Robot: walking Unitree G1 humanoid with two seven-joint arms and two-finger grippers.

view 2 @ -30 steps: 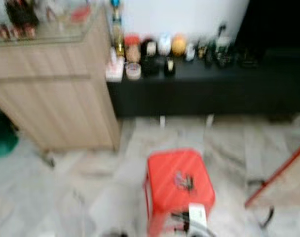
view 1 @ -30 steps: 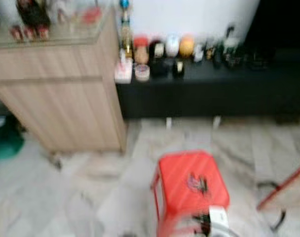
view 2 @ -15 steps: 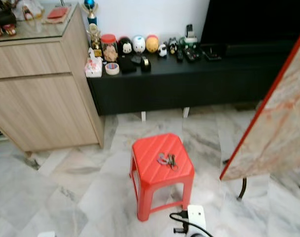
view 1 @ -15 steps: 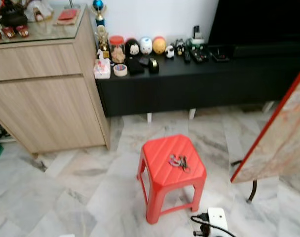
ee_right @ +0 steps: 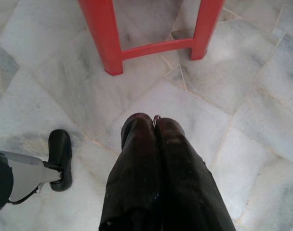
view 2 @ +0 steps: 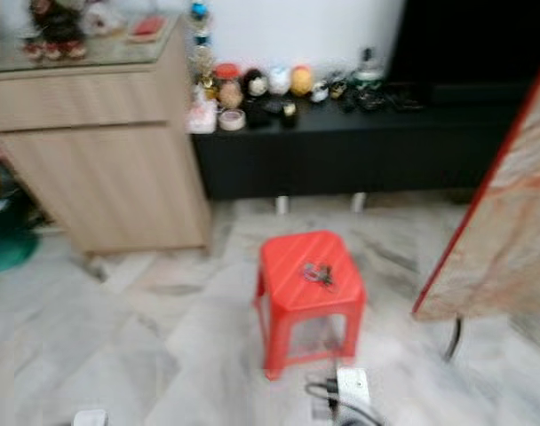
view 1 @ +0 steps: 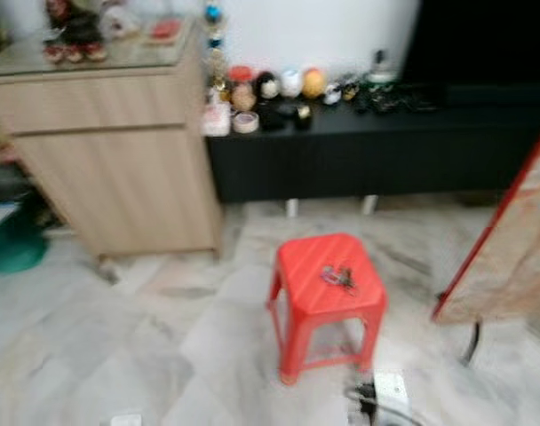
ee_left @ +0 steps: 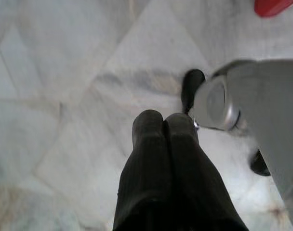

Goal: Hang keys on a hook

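Note:
A bunch of keys lies on top of a red plastic stool standing on the marble floor, in front of me and a little to the right. Both arms hang low and apart from the stool. My left gripper is shut with nothing in it, above bare marble tiles. My right gripper is also shut and empty, and it hangs over the floor just short of the stool's red legs.
A light wooden cabinet stands at the left. A low black bench with figurines runs along the back wall. A red-edged marble-pattern board leans at the right. A white part of my right arm with a cable shows near the stool, and something green sits at far left.
The whole picture has shifted and blurred, so the camera has moved. The stool, the keys and the furniture keep their places relative to each other.

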